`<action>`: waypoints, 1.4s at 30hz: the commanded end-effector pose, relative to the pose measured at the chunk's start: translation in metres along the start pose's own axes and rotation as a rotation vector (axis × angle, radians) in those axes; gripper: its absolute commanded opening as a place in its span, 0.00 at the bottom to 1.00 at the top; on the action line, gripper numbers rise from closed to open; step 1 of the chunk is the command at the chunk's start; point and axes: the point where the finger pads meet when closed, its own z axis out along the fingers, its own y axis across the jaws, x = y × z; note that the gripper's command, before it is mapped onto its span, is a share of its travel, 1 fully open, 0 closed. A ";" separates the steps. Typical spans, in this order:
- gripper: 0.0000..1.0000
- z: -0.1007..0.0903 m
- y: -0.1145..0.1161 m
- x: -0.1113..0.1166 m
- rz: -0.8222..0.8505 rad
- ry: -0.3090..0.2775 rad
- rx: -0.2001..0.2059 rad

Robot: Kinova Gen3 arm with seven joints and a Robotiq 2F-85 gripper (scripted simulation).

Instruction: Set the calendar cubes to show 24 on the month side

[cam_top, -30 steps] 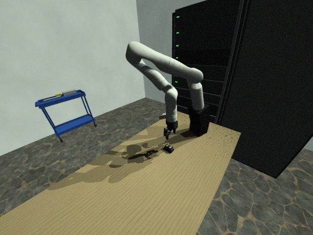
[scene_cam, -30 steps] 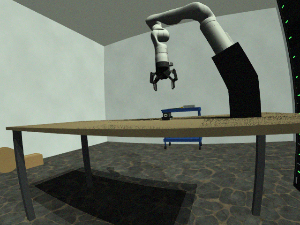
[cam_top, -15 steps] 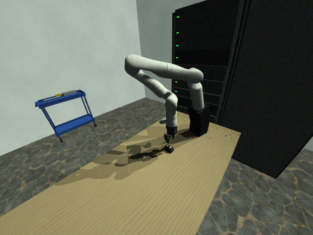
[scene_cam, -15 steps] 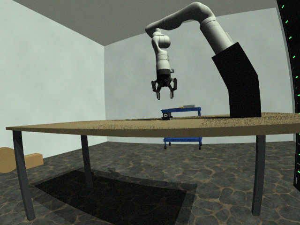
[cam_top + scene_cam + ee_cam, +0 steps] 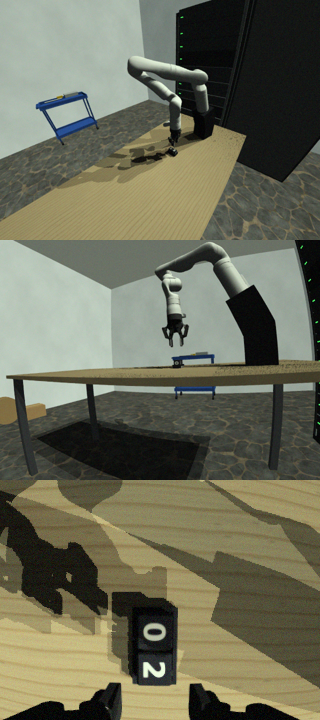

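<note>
1. We have the gripper (image 5: 173,143) (image 5: 176,344) (image 5: 155,698) about half open, holding nothing, above the table (image 5: 155,196) (image 5: 129,373) (image 5: 270,525). The calendar (image 5: 171,153) (image 5: 177,365) (image 5: 155,651) sits on the table below it, toward 12 o'clock from the finger gap in the wrist view.
2. There, the 0 cube (image 5: 154,631) lies at 12 o'clock of the 2 cube (image 5: 154,670), both in the tray (image 5: 135,647). Those are top faces, so we shouldn't take them for the date.
3. We judge the step to be lining up on a cube. We should centre the gap over just one, keep the fingers square to its sides, and allow them room beside the tray wall before descending straight. A skewed grip could drag tray or neighbour.
4. We can't see the month's name or confirm the reading side. The exterior view shows a small pale digit, seemingly 0; its cube is uncertain. The tray's floor is hidden, and the top view is too small to read digits.

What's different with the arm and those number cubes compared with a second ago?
The gripper has moved down toward the table, its fingers closer together but still apart. Nothing was taken hold of or let go. The cubes look unmoved.
</note>
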 end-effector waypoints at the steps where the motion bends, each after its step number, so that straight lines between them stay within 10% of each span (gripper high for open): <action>1: 0.46 0.001 -0.003 0.002 0.011 0.008 0.007; 42: 0.46 0.024 -0.003 0.003 -0.003 0.009 0.008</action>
